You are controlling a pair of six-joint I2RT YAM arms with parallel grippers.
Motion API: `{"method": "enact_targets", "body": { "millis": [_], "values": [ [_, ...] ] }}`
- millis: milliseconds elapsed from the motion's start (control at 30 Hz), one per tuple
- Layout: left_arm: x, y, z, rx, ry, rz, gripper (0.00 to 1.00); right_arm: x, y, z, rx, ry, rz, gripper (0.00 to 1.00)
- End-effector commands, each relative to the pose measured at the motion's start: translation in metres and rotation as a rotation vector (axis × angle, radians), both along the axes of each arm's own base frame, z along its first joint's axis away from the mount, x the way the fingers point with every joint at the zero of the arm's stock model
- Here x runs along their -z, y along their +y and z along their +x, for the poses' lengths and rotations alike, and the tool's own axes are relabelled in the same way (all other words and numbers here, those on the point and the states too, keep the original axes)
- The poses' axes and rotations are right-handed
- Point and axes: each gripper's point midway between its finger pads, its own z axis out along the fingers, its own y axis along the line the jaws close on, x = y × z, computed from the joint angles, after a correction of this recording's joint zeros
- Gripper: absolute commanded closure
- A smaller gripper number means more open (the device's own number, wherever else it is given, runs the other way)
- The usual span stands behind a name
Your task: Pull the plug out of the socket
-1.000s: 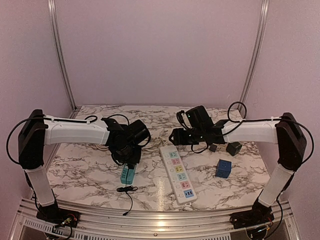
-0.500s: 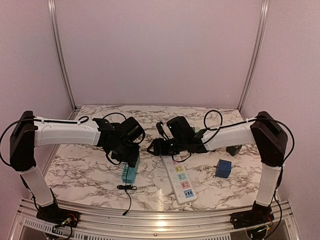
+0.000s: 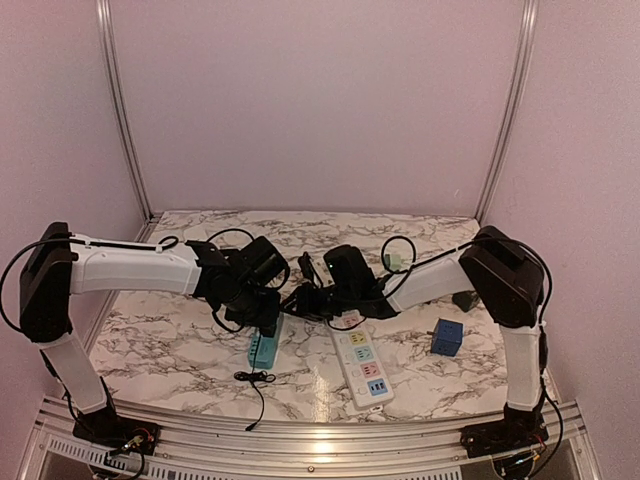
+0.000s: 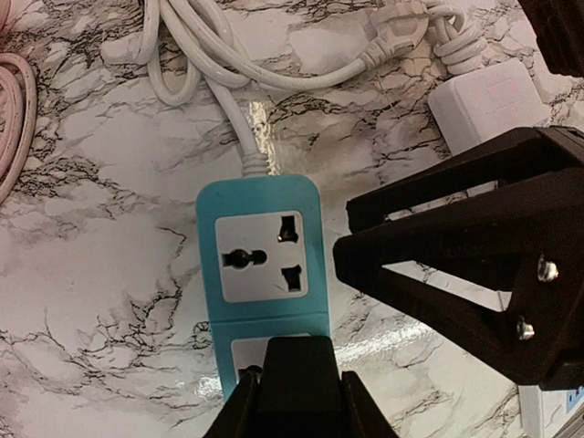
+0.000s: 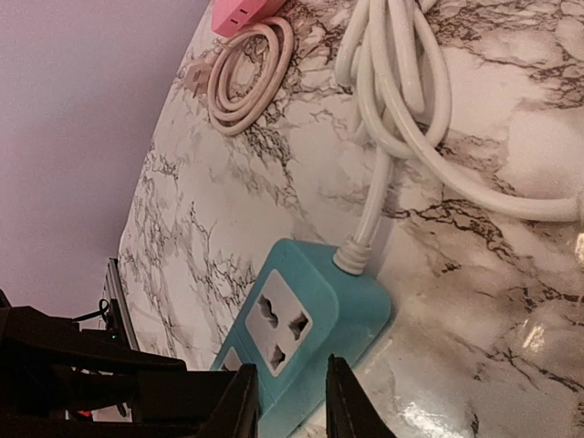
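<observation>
A teal socket strip [image 3: 263, 348] lies on the marble left of centre. It also shows in the left wrist view [image 4: 260, 196] and the right wrist view [image 5: 351, 306]. A black plug [image 4: 297, 388] sits in its nearer socket. My left gripper [image 4: 297, 415] is shut on that plug from above; in the top view it [image 3: 262, 318] hides the plug. My right gripper [image 5: 290, 406] is low at the strip's right edge. Its fingers are a little apart, with the teal edge showing between them. It reaches in from the right [image 3: 297, 300], close beside the left gripper.
A white multi-socket strip [image 3: 362, 362] lies right of the teal one. A blue cube [image 3: 447, 337] and a black adapter [image 3: 463, 299] sit further right. A thin black cable [image 3: 255, 378] lies by the front edge. A coiled white cord [image 4: 274, 46], a white adapter [image 4: 488, 96] and a pink cord [image 5: 242, 68] lie behind.
My right arm has swung left, from beyond the white strip to the teal strip beside my left gripper. My left gripper has shifted slightly toward the front, over the strip.
</observation>
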Motion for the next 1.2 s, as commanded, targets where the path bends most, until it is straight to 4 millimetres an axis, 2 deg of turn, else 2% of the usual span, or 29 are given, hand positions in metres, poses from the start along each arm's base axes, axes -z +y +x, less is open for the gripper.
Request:
{"method": "enact_targets", "body": {
  "millis": [0,200,400,567,833,1167],
  "values": [
    [-0.009,-0.014,0.001,0.037,-0.016,-0.070,1.00,-0.025,0.015,0.005,-0.009,-0.021,0.112,0.76],
    [-0.008,-0.020,0.003,0.039,-0.016,-0.079,1.00,-0.016,0.030,0.004,-0.049,0.015,0.140,0.77],
    [-0.008,-0.021,0.003,0.035,-0.017,-0.081,1.00,0.006,0.035,-0.006,-0.073,0.069,0.141,0.85],
    [-0.013,-0.023,0.005,0.032,-0.029,-0.082,1.00,0.028,0.023,-0.008,-0.035,0.096,0.074,0.92],
    [-0.033,-0.031,0.012,0.040,-0.044,-0.080,1.00,0.055,0.003,-0.010,0.003,0.071,-0.038,0.95],
    [-0.045,-0.036,0.011,0.060,-0.011,-0.071,1.00,0.074,-0.013,-0.011,0.030,0.034,-0.107,0.96]
  ]
}}
